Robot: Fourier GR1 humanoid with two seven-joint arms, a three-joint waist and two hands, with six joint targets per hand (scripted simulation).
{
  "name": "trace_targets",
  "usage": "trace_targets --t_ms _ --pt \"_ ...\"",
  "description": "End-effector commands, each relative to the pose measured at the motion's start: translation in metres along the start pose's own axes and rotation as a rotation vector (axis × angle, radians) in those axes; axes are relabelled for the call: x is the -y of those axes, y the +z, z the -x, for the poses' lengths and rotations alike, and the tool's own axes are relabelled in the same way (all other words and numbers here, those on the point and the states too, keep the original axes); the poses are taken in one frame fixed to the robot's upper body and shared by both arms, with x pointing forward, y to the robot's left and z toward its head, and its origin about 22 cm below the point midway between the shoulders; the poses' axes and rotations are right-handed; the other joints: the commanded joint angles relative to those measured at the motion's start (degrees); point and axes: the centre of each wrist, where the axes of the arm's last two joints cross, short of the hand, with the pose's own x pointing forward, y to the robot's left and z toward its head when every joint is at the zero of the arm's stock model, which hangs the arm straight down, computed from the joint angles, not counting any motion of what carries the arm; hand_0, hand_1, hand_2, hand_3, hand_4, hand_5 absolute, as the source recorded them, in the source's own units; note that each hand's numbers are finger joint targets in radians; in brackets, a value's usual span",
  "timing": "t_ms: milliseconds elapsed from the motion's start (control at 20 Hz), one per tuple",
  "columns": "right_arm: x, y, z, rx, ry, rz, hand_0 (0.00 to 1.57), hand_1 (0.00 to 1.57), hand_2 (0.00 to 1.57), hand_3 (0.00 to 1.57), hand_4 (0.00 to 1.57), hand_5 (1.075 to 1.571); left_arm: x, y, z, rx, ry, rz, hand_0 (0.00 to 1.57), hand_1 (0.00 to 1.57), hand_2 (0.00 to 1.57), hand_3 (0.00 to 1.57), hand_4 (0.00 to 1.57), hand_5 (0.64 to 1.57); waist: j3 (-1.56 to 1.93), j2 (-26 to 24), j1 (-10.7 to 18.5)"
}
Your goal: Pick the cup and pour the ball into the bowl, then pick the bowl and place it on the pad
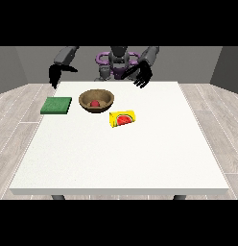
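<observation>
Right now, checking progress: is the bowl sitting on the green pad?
No, the bowl rests on the table beside the green pad, apart from it.

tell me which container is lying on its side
The yellow cup with the watermelon picture lies on its side, right of the wooden bowl, which sits upright holding the red ball.

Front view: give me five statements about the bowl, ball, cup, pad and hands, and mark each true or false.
1. The ball lies in the bowl. True.
2. The cup stands upright. False: it lies on its side on the table.
3. The bowl sits on the pad. False: it stands on the table beside the pad, apart from it.
4. The cup lies nearer the camera than the bowl. True.
5. The hand at the view's right holds the cup. False: it hangs near the table's far edge, holding nothing.
</observation>
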Motion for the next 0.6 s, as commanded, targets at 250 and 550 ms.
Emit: trace_targets --t_ms 250,550 --pt "-0.072 -0.017 0.017 0.012 -0.032 0.130 0.00 0.00 0.00 0.00 0.32 1.570 -0.022 0.034 0.051 0.152 0.404 0.120 0.00 0.00 0.00 0.00 0.00 1.564 0.92 4.3 6.9" --pt "-0.079 -0.033 0.030 0.012 -0.037 0.146 0.00 0.00 0.00 0.00 0.29 1.567 -0.052 0.019 0.053 0.185 0.416 0.122 0.00 0.00 0.00 0.00 0.00 1.564 1.02 5.2 6.1"
